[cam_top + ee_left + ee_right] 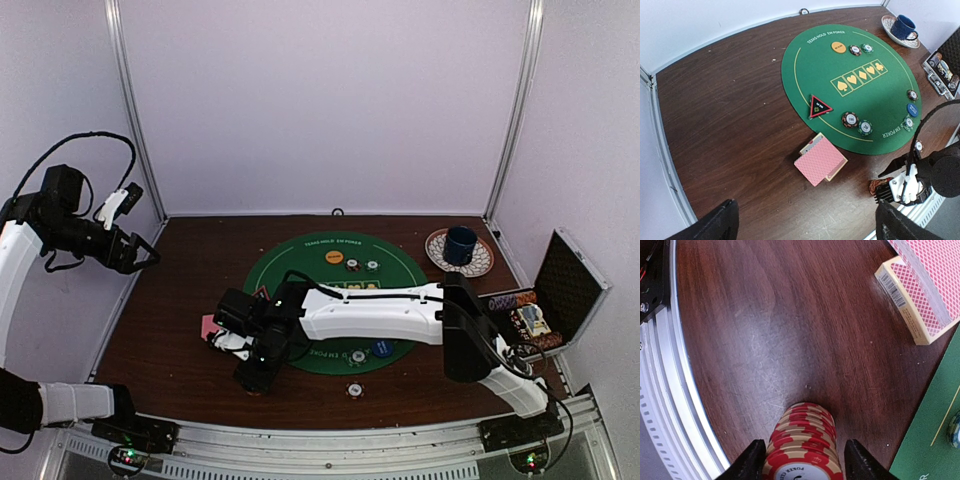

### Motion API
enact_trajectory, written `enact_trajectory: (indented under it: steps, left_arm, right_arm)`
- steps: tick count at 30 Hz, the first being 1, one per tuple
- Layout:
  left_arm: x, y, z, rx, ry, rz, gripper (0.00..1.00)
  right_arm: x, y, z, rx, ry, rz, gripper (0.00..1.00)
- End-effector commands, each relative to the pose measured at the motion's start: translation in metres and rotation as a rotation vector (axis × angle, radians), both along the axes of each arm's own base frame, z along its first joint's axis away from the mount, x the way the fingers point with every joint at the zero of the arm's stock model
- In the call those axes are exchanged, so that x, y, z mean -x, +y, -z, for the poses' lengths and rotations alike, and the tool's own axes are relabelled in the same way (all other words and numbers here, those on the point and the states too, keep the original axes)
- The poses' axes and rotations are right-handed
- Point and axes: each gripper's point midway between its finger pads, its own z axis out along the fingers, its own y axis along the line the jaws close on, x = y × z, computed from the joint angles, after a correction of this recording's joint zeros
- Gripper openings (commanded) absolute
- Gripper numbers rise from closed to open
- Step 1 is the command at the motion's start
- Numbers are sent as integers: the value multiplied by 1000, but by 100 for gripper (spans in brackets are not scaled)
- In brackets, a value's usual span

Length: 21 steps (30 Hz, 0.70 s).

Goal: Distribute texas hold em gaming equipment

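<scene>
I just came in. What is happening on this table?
Poker gear is being laid out. The right gripper is about to grip a stack of orange-red chips on the wood table near its front edge, close to the pink-backed card deck. The left gripper hangs open and empty, high on the left. Other chips and a triangle marker lie on the green mat.

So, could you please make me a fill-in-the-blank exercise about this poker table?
1. The ___ hand is about to grip a stack of chips.
2. The mug is ___ in colour.
3. The marker on the mat has the shape of a ___.
4. The case stands ___.
Missing words: right; blue; triangle; open.
</scene>
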Motion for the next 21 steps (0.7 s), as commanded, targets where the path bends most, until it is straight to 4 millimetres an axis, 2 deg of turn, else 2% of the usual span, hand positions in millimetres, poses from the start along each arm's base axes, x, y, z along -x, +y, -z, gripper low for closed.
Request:
enact_trajectory:
  steps: [1,5,15,21]
  left_arm:
    - [3,-2,-6,2,-31,12,98]
    - [3,-2,-7,0,-32,12,98]
    - [3,-2,-5,6,-28,13,98]
    - [3,-2,-6,7,-27,13,98]
  right_arm:
    - [1,5,-27,-50,-6,-7,62]
    - [0,4,-29,-51,-11,-5,65]
    - [-1,5,-34,-59,-18,0,54]
    - [-1,4,-41,-69,-22,-5,59]
